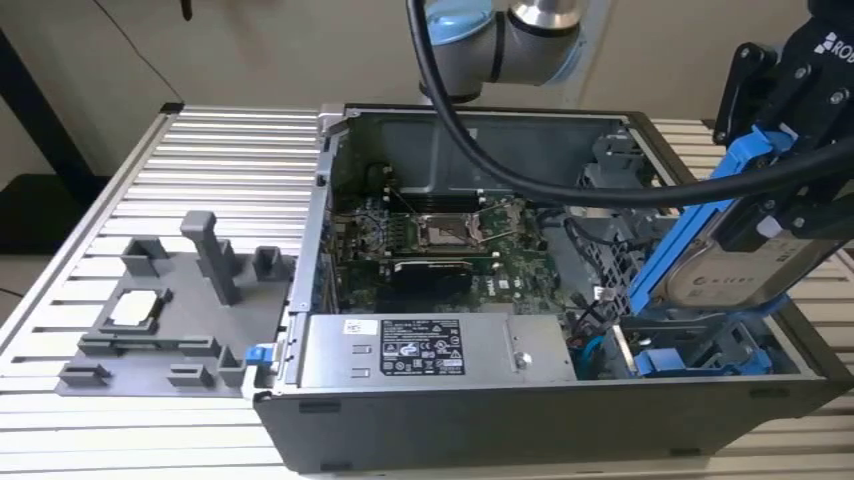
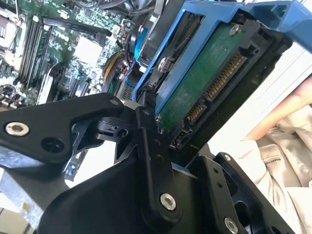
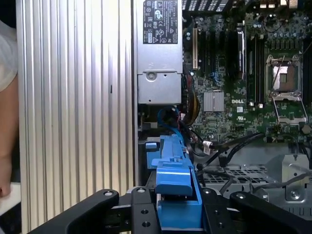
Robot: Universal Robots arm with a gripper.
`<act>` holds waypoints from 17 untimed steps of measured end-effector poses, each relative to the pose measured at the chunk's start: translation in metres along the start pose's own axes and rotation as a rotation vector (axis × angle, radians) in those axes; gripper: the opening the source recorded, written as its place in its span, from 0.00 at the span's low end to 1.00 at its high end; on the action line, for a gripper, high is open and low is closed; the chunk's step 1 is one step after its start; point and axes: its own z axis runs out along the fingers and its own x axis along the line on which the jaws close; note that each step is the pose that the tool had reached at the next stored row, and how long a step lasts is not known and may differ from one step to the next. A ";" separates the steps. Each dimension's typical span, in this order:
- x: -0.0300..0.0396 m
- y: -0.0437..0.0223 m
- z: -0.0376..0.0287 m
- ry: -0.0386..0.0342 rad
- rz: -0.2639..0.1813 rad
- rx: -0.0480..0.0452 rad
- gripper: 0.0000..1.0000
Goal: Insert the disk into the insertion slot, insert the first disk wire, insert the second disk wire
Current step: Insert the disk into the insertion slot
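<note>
My gripper (image 1: 777, 165) is shut on the disk (image 1: 741, 265), a silver drive in a blue frame. It holds the disk tilted steeply over the open computer case's corner at the exterior view's right. Just under the disk's lower end is the insertion slot (image 1: 727, 350), a grey sheet-metal bay with blue parts inside. In the second wrist view the disk's (image 2: 204, 83) green underside and connector pins show between the black fingers (image 2: 148, 141). The first wrist view has the blue frame (image 3: 174, 183) running out from the gripper (image 3: 178, 212). Loose wires (image 1: 597, 300) lie beside the bay.
The case holds a green circuit board (image 1: 441, 240) and a grey power supply (image 1: 427, 350). A grey fixture (image 1: 174, 300) stands on the slatted metal table (image 1: 80, 420) at the exterior view's left. A person's arm (image 3: 7, 122) and sleeve (image 2: 285, 156) are close by.
</note>
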 end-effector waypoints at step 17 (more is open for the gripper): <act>-0.0001 -0.0050 0.0197 -0.0001 -0.001 0.0000 0.33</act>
